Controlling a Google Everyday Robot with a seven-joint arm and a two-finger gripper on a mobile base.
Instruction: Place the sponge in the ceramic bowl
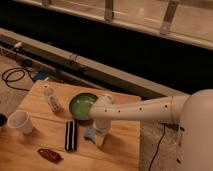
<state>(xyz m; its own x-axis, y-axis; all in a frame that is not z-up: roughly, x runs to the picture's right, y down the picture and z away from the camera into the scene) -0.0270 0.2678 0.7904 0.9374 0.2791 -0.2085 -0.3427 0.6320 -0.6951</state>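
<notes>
The pale-blue sponge (89, 133) lies on the wooden table (40, 107), just below the ceramic bowl (81, 105). The bowl is round, green inside, with a darker rim. My white arm reaches in from the right, and its wrist covers the bowl's right edge. The gripper (98, 136) points down at the table and sits against the sponge's right side. Part of the sponge is hidden behind it.
A black-and-white striped block (71, 135) lies left of the sponge. A white cup (21, 121) stands at the left edge, a white bottle (51, 97) lies left of the bowl, and a dark red object (49, 155) rests near the front. Black cable (14, 76) coils on the floor.
</notes>
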